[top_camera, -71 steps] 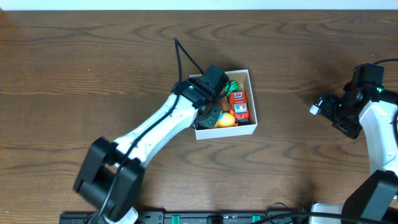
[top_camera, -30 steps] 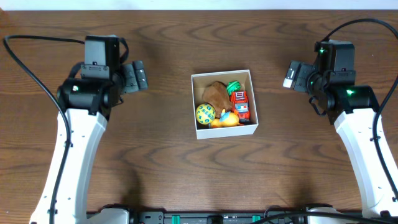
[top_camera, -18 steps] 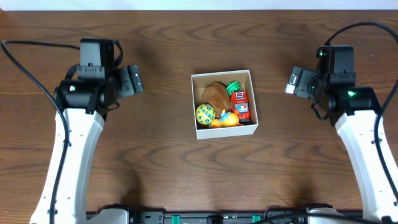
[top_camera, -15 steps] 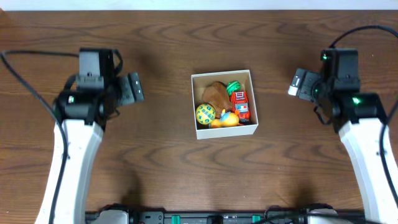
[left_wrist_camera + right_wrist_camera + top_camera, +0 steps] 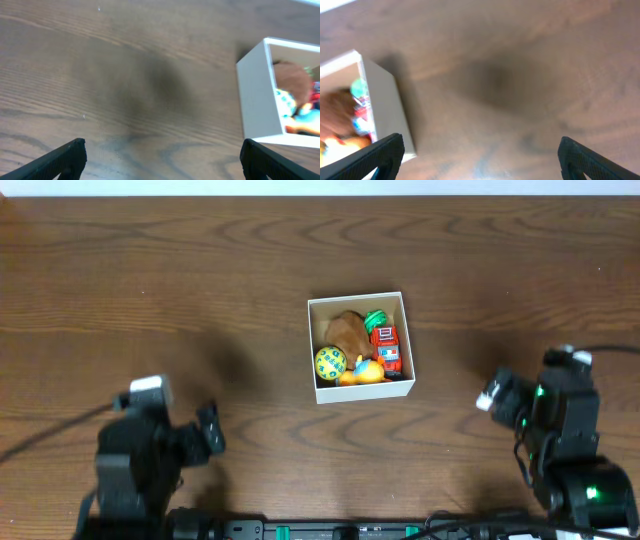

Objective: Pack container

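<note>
The container [image 5: 365, 391], a small white square box, sits at the table's middle. Inside lie a brown plush [image 5: 346, 330], a red truck [image 5: 385, 346], a green toy [image 5: 374, 318], a yellow-green ball [image 5: 330, 362] and an orange-yellow toy [image 5: 365, 372]. My left gripper [image 5: 208, 440] hangs open near the front edge, well left of the box. My right gripper [image 5: 503, 402] is open at the front right. In the left wrist view the gripper [image 5: 162, 160] frames bare wood, with the container [image 5: 255, 95] at the right. The right wrist view shows that gripper [image 5: 480, 160] empty, the container [image 5: 382, 105] at the left.
Dark wood table [image 5: 200, 300] spreads around the box on all sides. A black rail with connectors [image 5: 330, 530] runs along the front edge between the two arm bases.
The left arm has pulled back from the container to the front edge of the table. The left gripper has opened, the right stayed open, and both are empty. The box and toys have not moved.
</note>
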`<action>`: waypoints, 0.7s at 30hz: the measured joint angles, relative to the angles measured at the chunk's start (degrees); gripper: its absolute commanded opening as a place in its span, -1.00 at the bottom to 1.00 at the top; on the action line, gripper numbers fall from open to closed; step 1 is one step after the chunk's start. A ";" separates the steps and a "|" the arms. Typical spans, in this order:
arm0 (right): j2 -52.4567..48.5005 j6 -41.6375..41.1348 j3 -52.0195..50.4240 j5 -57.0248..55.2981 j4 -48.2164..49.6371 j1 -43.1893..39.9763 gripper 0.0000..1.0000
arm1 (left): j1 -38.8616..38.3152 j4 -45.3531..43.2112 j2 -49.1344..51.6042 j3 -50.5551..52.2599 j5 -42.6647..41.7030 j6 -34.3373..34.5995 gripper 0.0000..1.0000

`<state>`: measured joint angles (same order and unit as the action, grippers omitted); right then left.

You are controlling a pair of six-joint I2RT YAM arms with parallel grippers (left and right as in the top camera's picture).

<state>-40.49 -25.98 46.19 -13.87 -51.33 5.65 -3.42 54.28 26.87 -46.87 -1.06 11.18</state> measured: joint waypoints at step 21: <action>8.15 -3.17 -9.25 -1.38 -0.85 0.00 0.99 | 0.00 1.29 -12.70 0.35 -0.48 1.05 0.96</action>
<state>-32.34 -29.15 36.95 -15.25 -52.18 5.65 -3.42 55.57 14.17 -46.52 -1.54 12.23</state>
